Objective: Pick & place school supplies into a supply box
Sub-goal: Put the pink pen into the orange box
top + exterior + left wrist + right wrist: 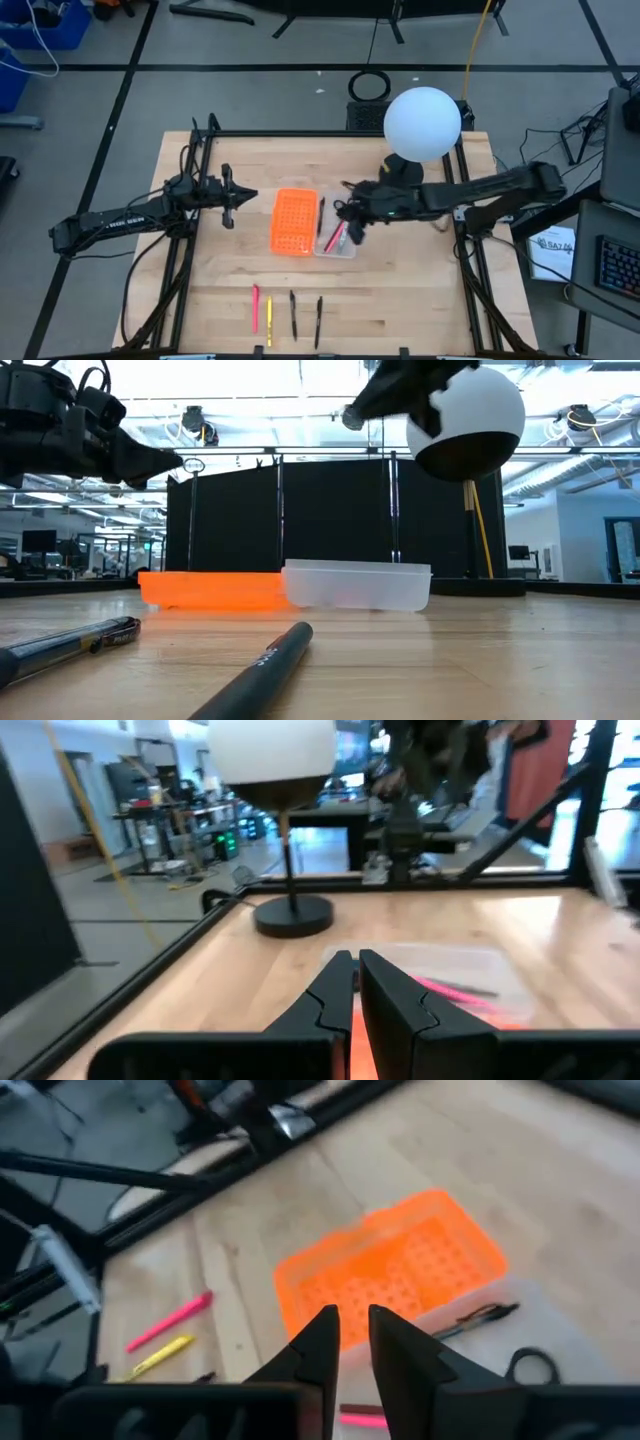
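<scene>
The clear supply box (336, 243), mid-counter right of the orange tray (293, 221), already holds a pink pen, so the right gripper (349, 229), hovering above it with nearly pressed-together jaws, should rise straight before reaching the near-edge pens (287, 313).

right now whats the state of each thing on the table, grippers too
supply box: holds a pink pen, a black pen and scissors
orange perforated piece: flat, beside the box, empty
pink pen, yellow pen, two black pens: loose on the table's near edge
right gripper: above the box, empty, fingers nearly together
left gripper: shut, empty, raised left of the orange piece
lamp: upright
</scene>
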